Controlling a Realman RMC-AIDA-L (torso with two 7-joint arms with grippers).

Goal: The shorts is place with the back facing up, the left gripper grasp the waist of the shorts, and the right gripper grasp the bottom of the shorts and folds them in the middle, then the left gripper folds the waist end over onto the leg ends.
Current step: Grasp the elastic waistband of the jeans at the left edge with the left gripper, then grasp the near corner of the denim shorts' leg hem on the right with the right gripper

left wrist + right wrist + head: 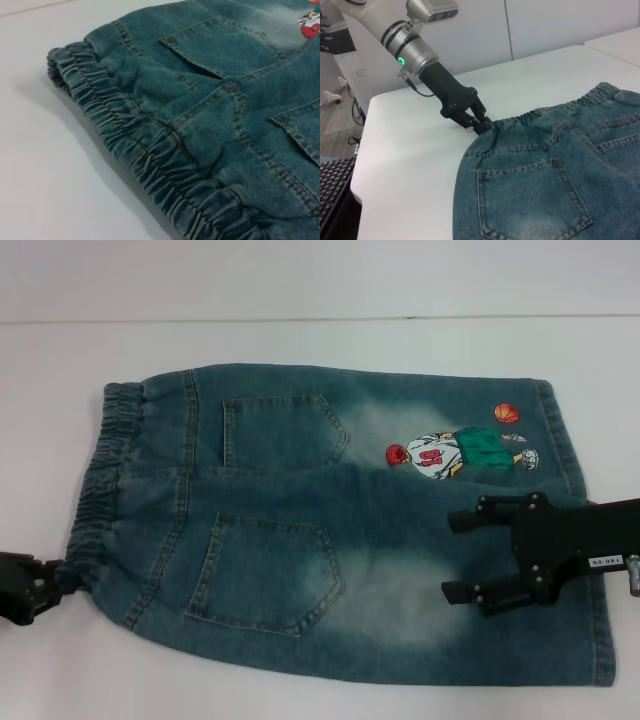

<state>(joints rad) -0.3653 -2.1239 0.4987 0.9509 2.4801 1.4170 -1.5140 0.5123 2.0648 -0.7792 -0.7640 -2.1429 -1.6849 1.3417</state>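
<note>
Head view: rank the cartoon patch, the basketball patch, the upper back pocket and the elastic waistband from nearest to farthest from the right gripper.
From the right gripper, over the leg end of the shorts:
1. Cartoon patch, just beyond it.
2. Basketball patch, farther back by the hem.
3. Upper back pocket, mid-shorts toward the robot's left.
4. Elastic waistband, far left, where the left gripper sits.

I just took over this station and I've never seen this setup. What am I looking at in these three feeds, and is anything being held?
It is a two-armed robot folding clothes. The head view looks down on denim shorts lying flat, back pockets up, on a white table. The left gripper is closing on the elastic waistband at its near corner; the right wrist camera shows this from across the table. The left wrist camera shows the waistband close up. The right gripper hovers open over the leg end, holding nothing.
</note>
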